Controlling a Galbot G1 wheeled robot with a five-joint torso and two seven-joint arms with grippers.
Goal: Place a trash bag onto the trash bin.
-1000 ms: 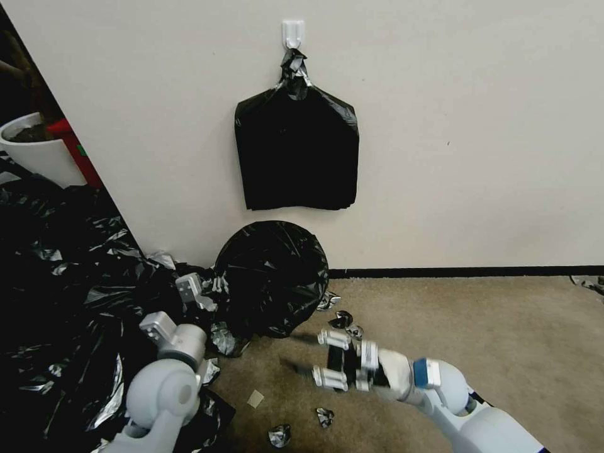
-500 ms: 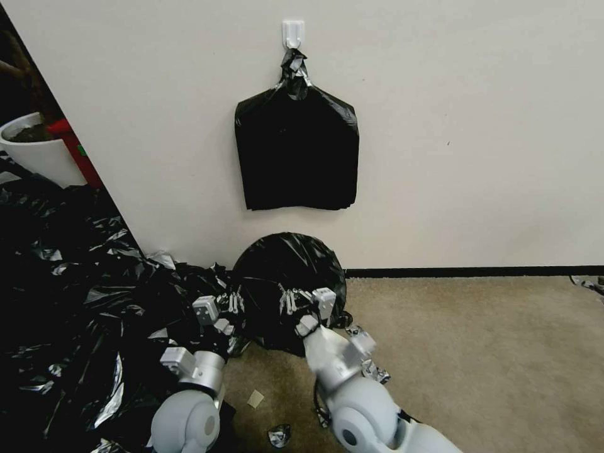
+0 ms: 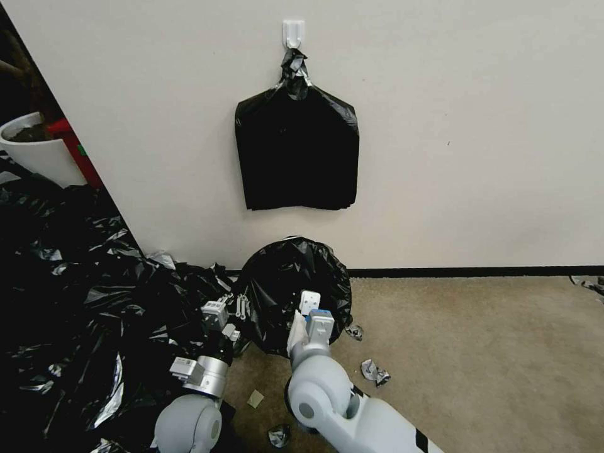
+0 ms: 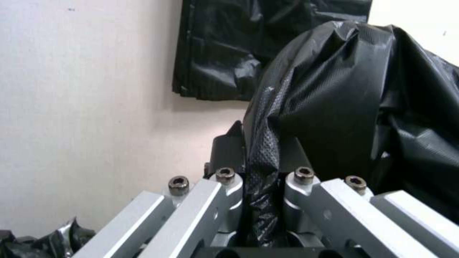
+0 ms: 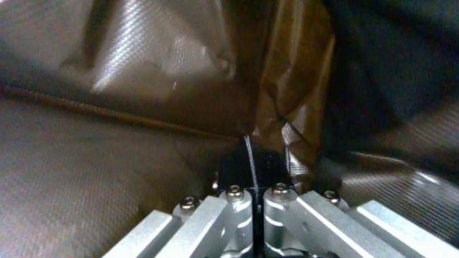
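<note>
The trash bag, glossy wrinkled black film, sits open over the round trash bin on the carpet against the wall. The trash bin is hidden under the film. My left gripper is at the bag's left edge. In the left wrist view this left gripper is shut on a fold of the trash bag. My right gripper reaches down into the bag's open mouth. In the right wrist view the right gripper is shut, pads together, with creased film all around it.
A flat black bundle hangs from a white wall hook above the bag. A wide heap of black film covers the floor on the left, with a white planter behind. Foil-like scraps lie on the carpet.
My right arm swung in from the open carpet and pushed its gripper down into the bag's mouth. The left gripper moved right with the bag's edge; the bag shifted right.
</note>
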